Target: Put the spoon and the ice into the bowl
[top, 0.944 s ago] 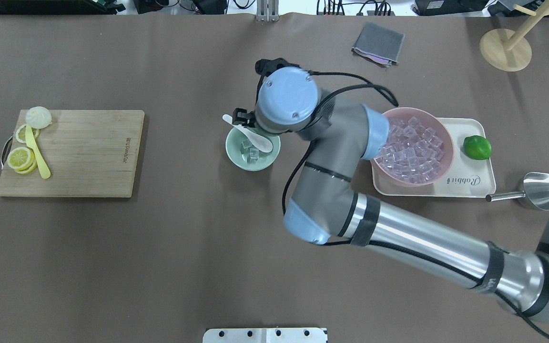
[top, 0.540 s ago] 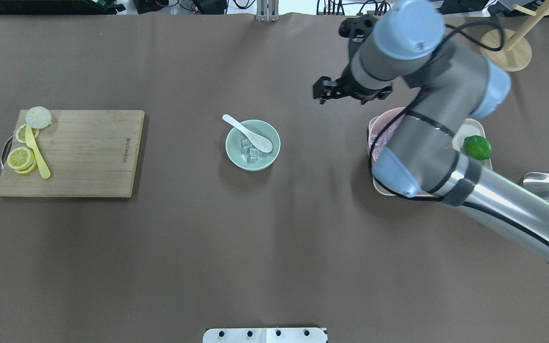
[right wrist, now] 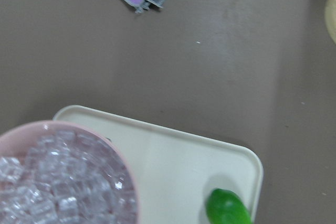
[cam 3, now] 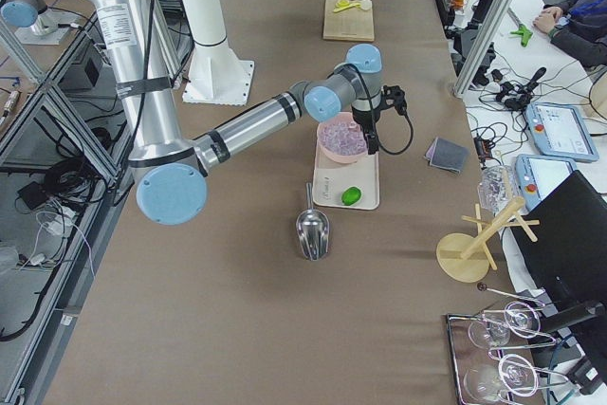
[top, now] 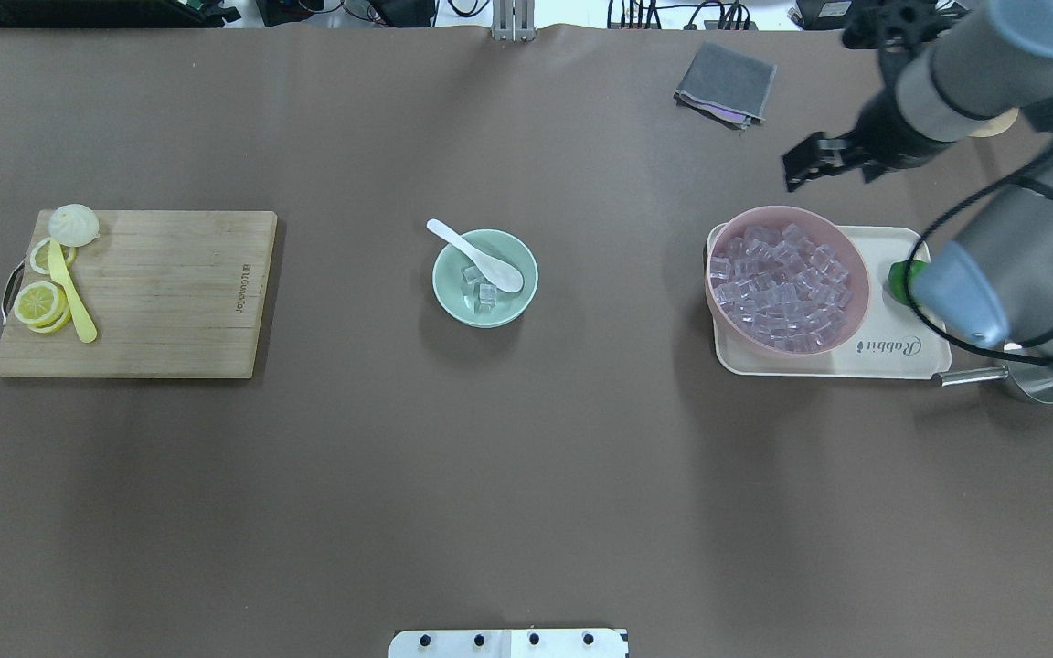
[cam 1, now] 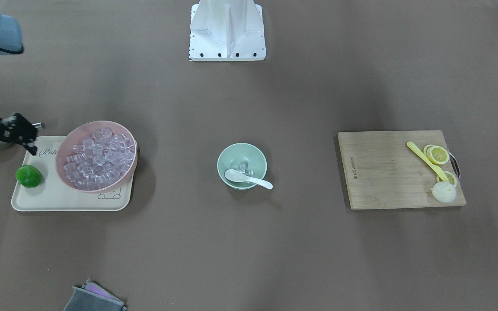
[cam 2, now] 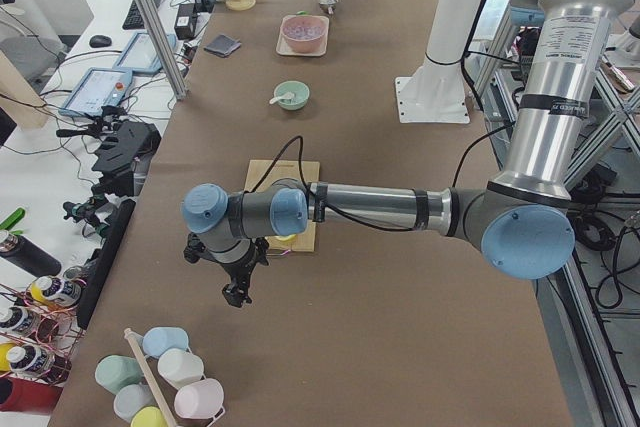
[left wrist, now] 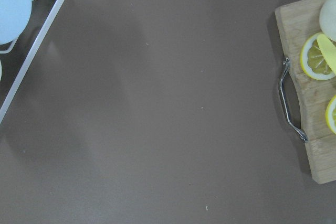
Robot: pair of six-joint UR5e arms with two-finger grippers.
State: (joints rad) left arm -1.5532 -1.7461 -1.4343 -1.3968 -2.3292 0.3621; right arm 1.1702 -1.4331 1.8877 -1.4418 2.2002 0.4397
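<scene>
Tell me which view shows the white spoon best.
Overhead exterior: the white spoon lies unobstructed, scoop in the mint-green bowl, handle over the rim. Front-facing shows it nearly as well; exterior left shows it tiny; the remaining views miss it.

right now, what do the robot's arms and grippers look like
Both match: the right arm and left arm have polished silver tubes, dark grey joint housings with pale blue round caps, black bands, and a thin black cable looping along each to small black jaws.
</scene>
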